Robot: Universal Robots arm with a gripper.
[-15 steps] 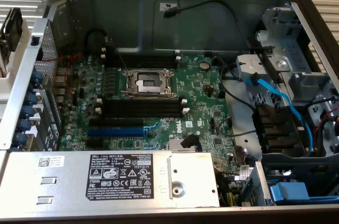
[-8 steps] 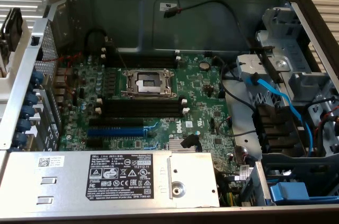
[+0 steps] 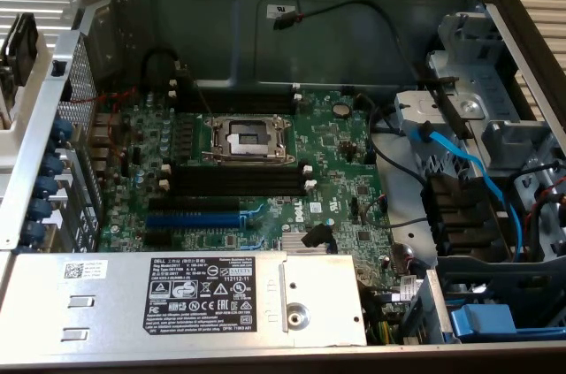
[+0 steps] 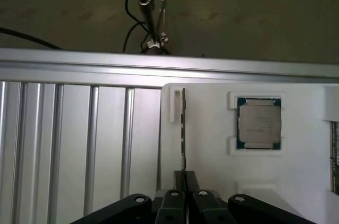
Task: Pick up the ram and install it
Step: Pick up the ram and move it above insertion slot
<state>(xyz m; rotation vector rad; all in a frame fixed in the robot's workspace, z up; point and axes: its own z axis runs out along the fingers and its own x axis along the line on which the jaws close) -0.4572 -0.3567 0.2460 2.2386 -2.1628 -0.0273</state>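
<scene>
**DESK:** What has the gripper got, from where you sit?

**OPERATOR:** On my wrist view the gripper (image 4: 185, 177) is drawn almost together. Its two dark fingers (image 4: 172, 205) pinch the ram (image 4: 183, 128) by its near end. I see the ram edge-on, a thin dark line standing upright in a narrow slot of the white tray (image 4: 212, 166). I judge the tray keeps it on edge so the fingers can close on both flat faces. A stick lying flat would give them nothing to grip.

**DESK:** Lifted?

**OPERATOR:** I can't tell. Its far end lines up with the slot, so I read it as seated or barely raised. Near it, in its own pocket of the same tray, a processor chip (image 4: 258, 123) lies flat, apart from the fingers. Beyond the tray runs a metal rail (image 4: 106, 68), then dark floor with cables (image 4: 128, 12).

**DESK:** And the computer?

**OPERATOR:** On the exterior view the case (image 3: 221, 11) lies open, so the board (image 3: 345, 179) faces up for a straight push down. Nearest the camera is the power supply (image 3: 212, 290), then a blue slot (image 3: 190, 219). Past that are the long black memory slots (image 3: 234, 181), with white clips (image 3: 309, 186) at their ends. Nothing green stands in them, so the install is not done.
</scene>
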